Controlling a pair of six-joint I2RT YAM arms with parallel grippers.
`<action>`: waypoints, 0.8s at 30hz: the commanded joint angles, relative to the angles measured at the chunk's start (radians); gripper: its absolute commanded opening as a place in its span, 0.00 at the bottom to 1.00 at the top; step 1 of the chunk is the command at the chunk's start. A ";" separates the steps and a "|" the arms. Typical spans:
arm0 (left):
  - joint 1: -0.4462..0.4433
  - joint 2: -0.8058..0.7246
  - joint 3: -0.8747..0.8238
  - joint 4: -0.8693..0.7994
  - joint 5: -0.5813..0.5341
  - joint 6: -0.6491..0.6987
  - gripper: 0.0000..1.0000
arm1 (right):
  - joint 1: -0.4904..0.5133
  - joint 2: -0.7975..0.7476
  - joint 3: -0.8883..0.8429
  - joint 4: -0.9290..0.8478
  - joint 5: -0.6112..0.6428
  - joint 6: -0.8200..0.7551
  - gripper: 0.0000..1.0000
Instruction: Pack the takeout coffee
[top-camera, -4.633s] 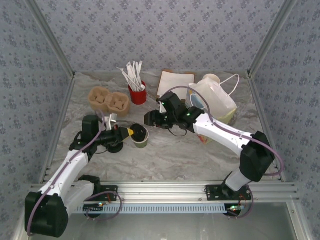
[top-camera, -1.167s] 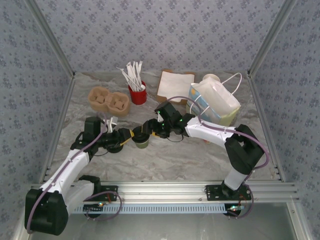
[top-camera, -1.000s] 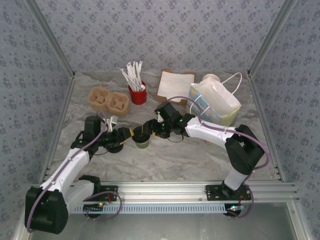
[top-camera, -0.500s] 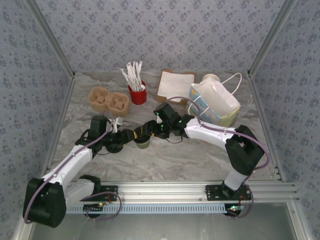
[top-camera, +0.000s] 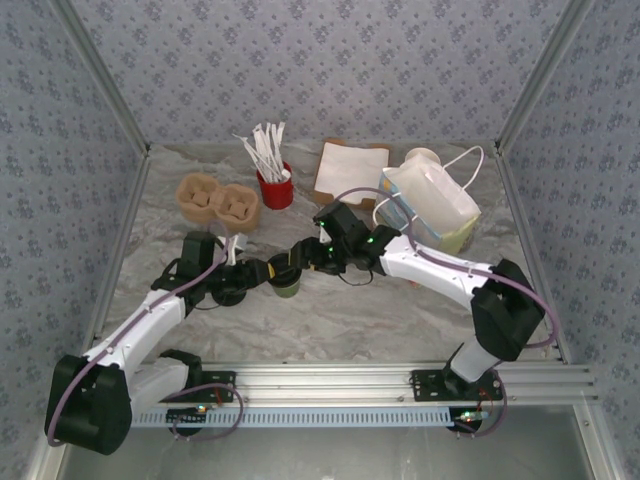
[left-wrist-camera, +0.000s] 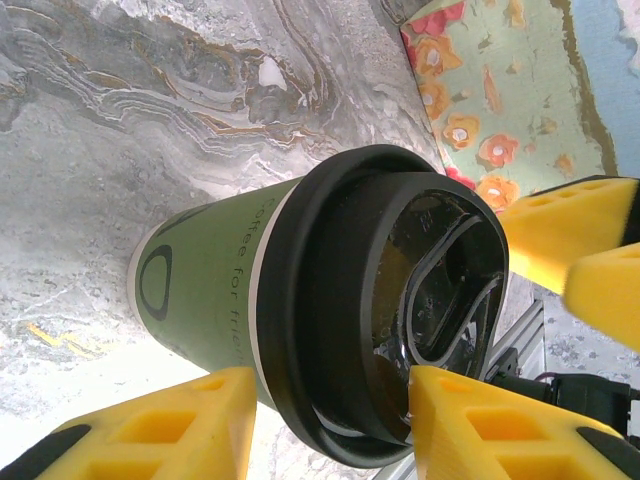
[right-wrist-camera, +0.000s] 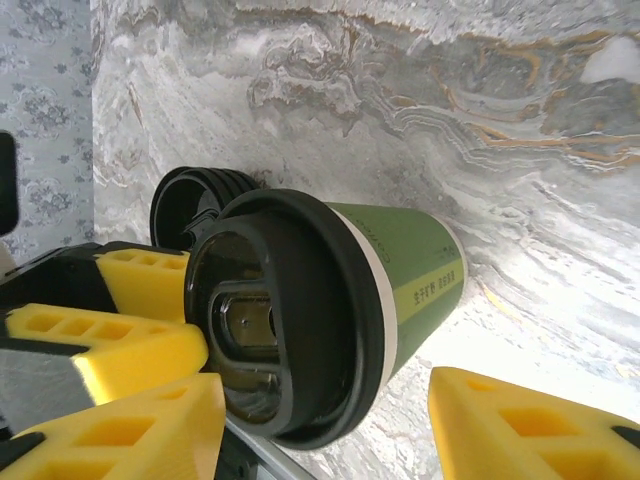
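Overhead and wrist views of a coffee-packing task at the grasp stage. An olive-green paper takeout coffee cup with a round black plastic lid (top-camera: 285, 275) stands upright near the middle of the grey marbled bench (top-camera: 400, 320), slightly toward 8 o'clock.

The left gripper (left-wrist-camera: 328, 385) reaches the cup from 9 o'clock. Its yellow foam pads (left-wrist-camera: 150, 430) stand apart at the lid rim, so the jaws read as part open and not gripping the cup. The right gripper (right-wrist-camera: 325, 390) comes in from 3 o'clock and is at the near edge of the same cup's lid. Bare bench shows between one of its pads and the cup wall, so its jaws stand part open by the lid rather than gripping the cup.

A stack of loose black plastic lids (right-wrist-camera: 185, 205) sits just beside the cup, on its 9 o'clock side. The white paper carrier bag with cord handles and a floral side panel (top-camera: 440, 200) rests well apart from the cup, at 2 o'clock.

Progress, as judged from this layout: the lid is fitted and the cup is within reach of both arms, but nothing is packed yet. Left to do are a secure grasp, the lift, the carry toward 2 o'clock, the lowering into the bag and the release.
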 joint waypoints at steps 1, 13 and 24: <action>-0.006 0.007 0.011 -0.028 -0.040 0.023 0.44 | -0.004 -0.034 0.029 -0.077 0.051 -0.021 0.54; -0.006 0.002 0.015 -0.034 -0.036 0.020 0.44 | -0.001 0.022 0.027 -0.039 0.020 -0.012 0.48; -0.007 0.002 0.014 -0.029 -0.036 0.017 0.44 | 0.000 0.057 0.017 -0.037 0.016 -0.007 0.47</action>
